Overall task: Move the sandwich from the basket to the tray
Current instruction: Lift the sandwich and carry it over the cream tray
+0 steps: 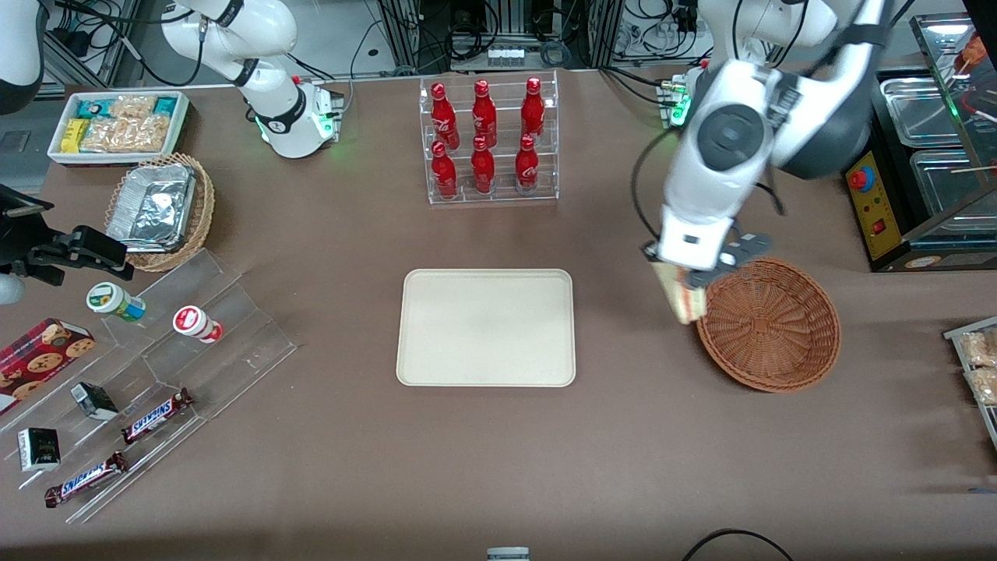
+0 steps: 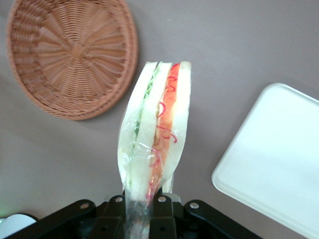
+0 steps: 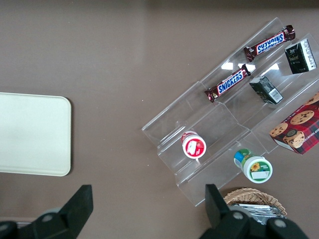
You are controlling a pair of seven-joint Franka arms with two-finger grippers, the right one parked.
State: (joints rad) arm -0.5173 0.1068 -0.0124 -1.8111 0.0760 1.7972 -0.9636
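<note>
One sandwich (image 2: pixel 155 130) pinched by closed gripper (image 2: pixel 141 203), at basket's (image 1: pixel 771 325) 9 o'clock rim — carry level to tray (image 1: pixel 486 327), lower before release.

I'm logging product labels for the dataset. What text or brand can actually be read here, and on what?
"SNICKERS": on the two candy bars lying on the clear stepped display.
Red bottles in the clear rack: white script logo, too small to read.
Cookie box, two cups, dark packets: print unreadable.
Sandwich, shut in the end effector between basket and tray: no text.
</note>
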